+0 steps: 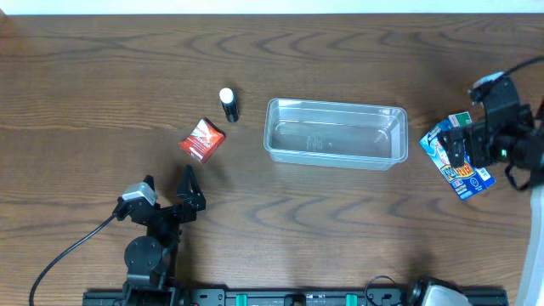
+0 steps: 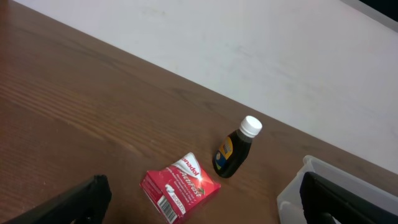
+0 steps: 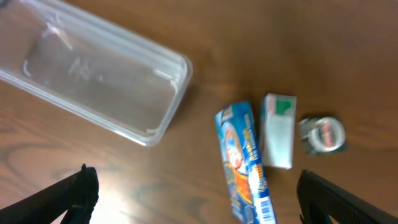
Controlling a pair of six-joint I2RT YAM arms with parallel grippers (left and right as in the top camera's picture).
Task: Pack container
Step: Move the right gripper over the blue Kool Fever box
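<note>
Container (image 1: 336, 136) sitting empty mid-table. Right gripper (image 3: 196, 180) hovering wide open over blue box (image 3: 244, 163), left gripper (image 1: 168, 181) also gaping, nothing held. Should be squaring jaws across box's narrow width before closing.

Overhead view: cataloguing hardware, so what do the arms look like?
Both are black. The left arm carries a silver-grey block near its wrist and trails a black cable; the right arm has a white piece on top and black cables.

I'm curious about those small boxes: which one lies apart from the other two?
The red box, beside the dark bottle. The blue box and white-and-green box lie side by side, across the container.
</note>
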